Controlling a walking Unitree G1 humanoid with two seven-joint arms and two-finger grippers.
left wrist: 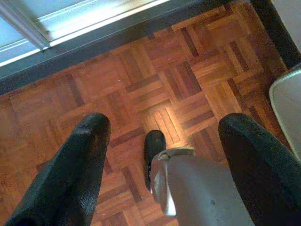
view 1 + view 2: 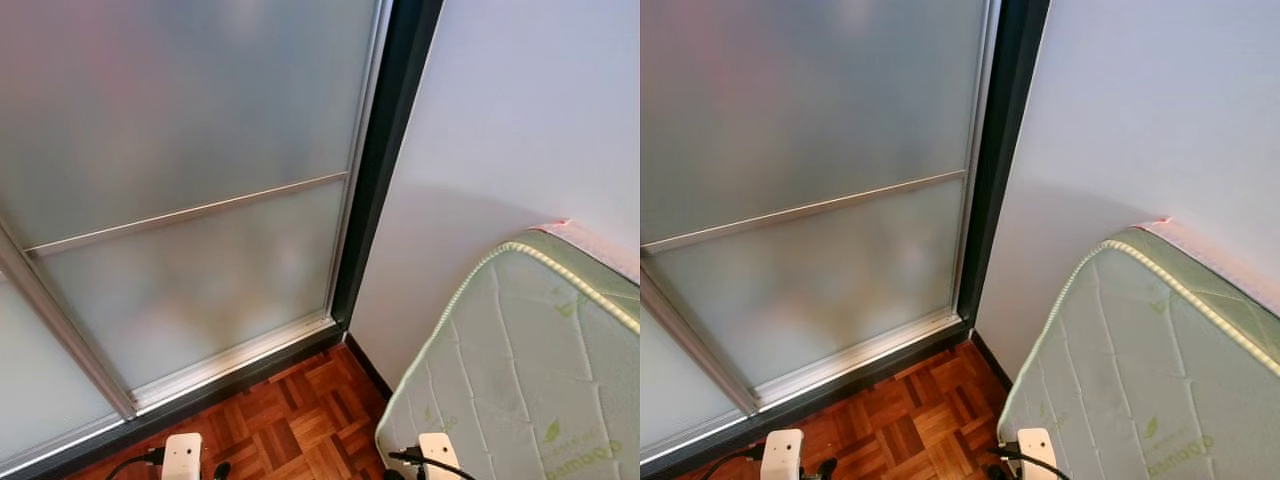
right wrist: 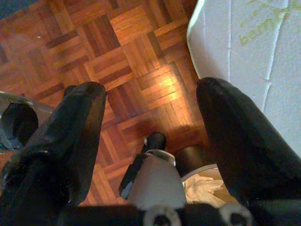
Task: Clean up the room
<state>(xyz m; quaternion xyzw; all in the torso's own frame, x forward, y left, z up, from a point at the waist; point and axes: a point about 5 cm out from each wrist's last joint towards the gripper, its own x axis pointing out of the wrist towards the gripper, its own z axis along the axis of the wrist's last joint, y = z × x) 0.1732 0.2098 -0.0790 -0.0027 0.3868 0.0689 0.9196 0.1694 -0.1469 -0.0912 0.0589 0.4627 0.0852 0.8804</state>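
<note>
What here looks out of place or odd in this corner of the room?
The bare mattress has no sheet on it; its corner lies close to the white wall, beside the frosted sliding door. Something pale and crumpled shows low in the right wrist view; I cannot tell what it is. The parquet floor looks undamaged.

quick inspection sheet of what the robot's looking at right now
surface: parquet floor, bare where it shows
job's things: nothing seen
clutter: a crumpled pale wad low beside the robot's leg, cannot tell what it is
grippers: left gripper open over the floor; right gripper open by the mattress edge
cables: black cables at both wrists
surroundings: frosted sliding door, white wall, mattress leaning on the wall
</note>
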